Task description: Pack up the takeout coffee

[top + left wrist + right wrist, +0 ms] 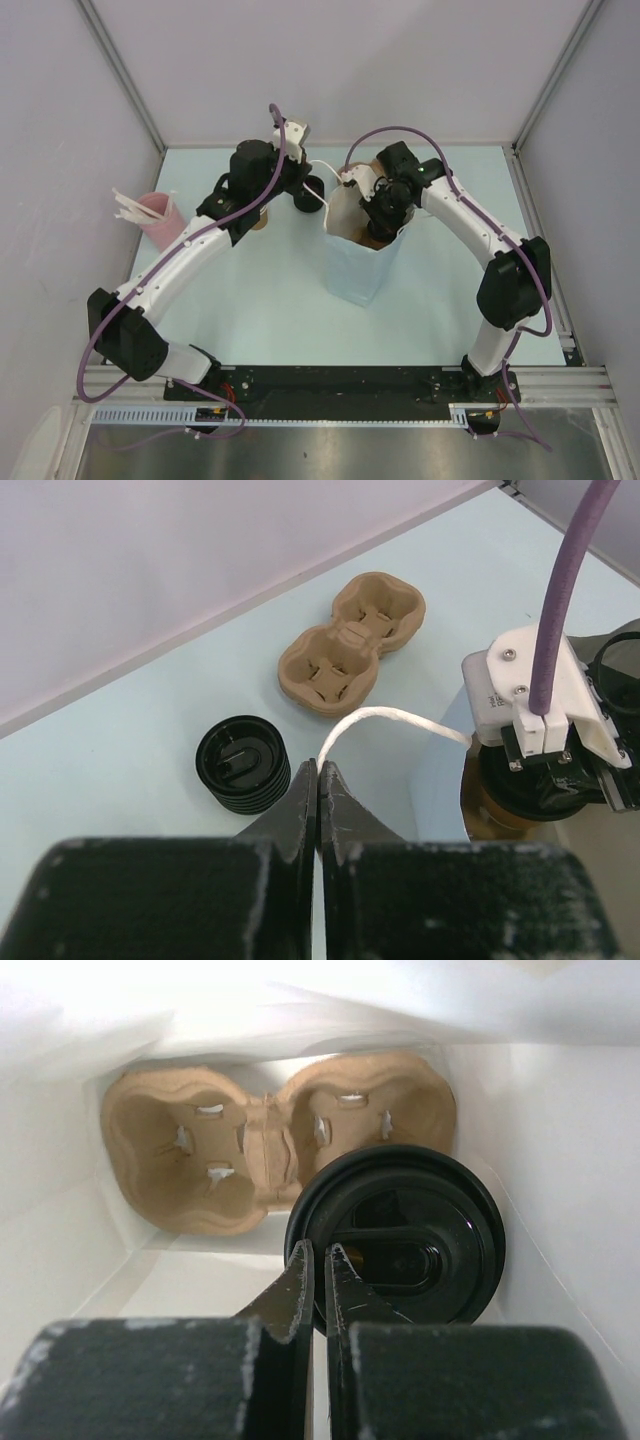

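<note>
Black-lidded takeout coffee (pixel 405 1225) | right end effector (pixel 318 1252) pinches rim | in white bag (pixel 565 1110)

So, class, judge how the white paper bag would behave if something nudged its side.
The white paper bag has thin walls that would probably buckle rather than resist. Standing tall on a narrow base, it looks light and apt to slide or tip. The left hand pinching its cord handle may steady it.

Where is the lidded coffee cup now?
Right wrist view: the coffee cup is inside the white bag, held by the right gripper, at the carrier's right well.
</note>
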